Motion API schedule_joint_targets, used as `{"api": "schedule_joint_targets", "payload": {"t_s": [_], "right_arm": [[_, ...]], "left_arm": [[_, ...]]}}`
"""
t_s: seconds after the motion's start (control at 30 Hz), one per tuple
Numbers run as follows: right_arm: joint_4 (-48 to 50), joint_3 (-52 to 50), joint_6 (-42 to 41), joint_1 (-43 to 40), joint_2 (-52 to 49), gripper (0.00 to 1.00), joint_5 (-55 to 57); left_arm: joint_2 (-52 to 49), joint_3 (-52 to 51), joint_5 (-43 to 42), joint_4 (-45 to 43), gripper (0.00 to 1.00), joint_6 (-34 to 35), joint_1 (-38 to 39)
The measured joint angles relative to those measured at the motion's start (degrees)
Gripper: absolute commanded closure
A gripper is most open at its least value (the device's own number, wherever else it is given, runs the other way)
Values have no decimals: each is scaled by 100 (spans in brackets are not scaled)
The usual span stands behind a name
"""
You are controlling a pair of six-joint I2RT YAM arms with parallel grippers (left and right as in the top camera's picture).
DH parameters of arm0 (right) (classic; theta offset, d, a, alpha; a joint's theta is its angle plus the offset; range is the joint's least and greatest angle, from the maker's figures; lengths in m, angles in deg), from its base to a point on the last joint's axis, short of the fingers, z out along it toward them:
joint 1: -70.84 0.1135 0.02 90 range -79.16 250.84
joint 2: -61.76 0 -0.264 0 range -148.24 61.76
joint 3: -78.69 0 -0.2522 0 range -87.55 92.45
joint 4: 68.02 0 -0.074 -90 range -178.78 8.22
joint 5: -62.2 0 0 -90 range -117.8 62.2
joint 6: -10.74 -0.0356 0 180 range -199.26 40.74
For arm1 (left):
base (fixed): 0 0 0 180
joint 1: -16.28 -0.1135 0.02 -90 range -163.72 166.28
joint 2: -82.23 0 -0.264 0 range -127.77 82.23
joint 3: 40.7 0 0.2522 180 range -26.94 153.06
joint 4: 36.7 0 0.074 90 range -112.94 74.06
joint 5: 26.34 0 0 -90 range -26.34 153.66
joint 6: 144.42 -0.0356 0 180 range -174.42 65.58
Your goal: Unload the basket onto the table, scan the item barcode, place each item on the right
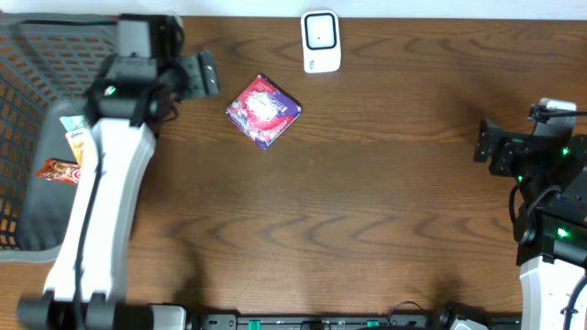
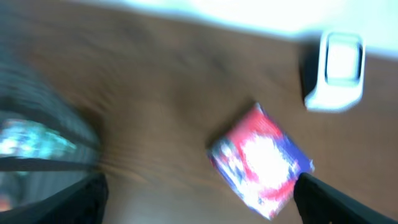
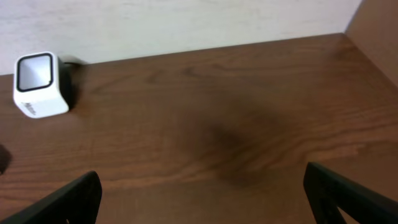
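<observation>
Dark wood-grain table (image 1: 385,211) fills the overhead view, with a pale wall (image 3: 186,25) behind it seen by all three cameras. The packet (image 1: 264,111), red and purple, lies flat on the table just below-left of the white scanner (image 1: 320,41), apart from it. Its print is too small to read, and the left wrist view is blurred. The scanner's front bears a small grey mark that cannot be read. The overhead and left wrist views show the grey basket (image 1: 27,137) at the left edge, with wrappers (image 1: 69,151) in it. The left gripper (image 1: 197,75) hangs beside the packet, spread wide and holding nothing. The right gripper (image 1: 486,147) sits far right, also wide apart and empty.
</observation>
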Motion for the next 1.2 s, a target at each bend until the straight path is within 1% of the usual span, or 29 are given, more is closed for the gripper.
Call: {"api": "schedule_joint_targets", "payload": {"t_s": [0.1,0.2,0.37,0.53,0.7,0.87,0.97,1.03,1.1,1.2], "right_arm": [[-61,0,-2,-15,-17,1,44],[-219,0,-2,-17,-42,1,59],[-636,2,-2,-22,-94,1,63],[-1228,11,-4,-22,-96,1,79],[-1799,13,-4,-22,-96,1,81],[-2203,15,-7,-22,-96,1,81],[-2334,15,-7,-22,-96,1,81],[-2358,15,-4,-22,-96,1,81],[-2358,15,-4,-22,-96,1,81],[-2358,15,-4,-22,-96,1,81]], "left_arm": [[531,101,654,-37,2,94,-201],[881,175,1078,-31,2,330,-739],[866,195,1344,66,2,933,-1823],[498,195,1261,76,2,1266,-2605],[146,195,1220,92,2,1381,-2892],[-162,195,1180,98,3,1394,-2979],[-308,195,1152,98,7,1362,-2979],[-380,195,1141,103,8,1239,-2979],[-439,195,1139,101,11,1121,-2979],[-496,195,1139,103,11,1008,-2979]]}}
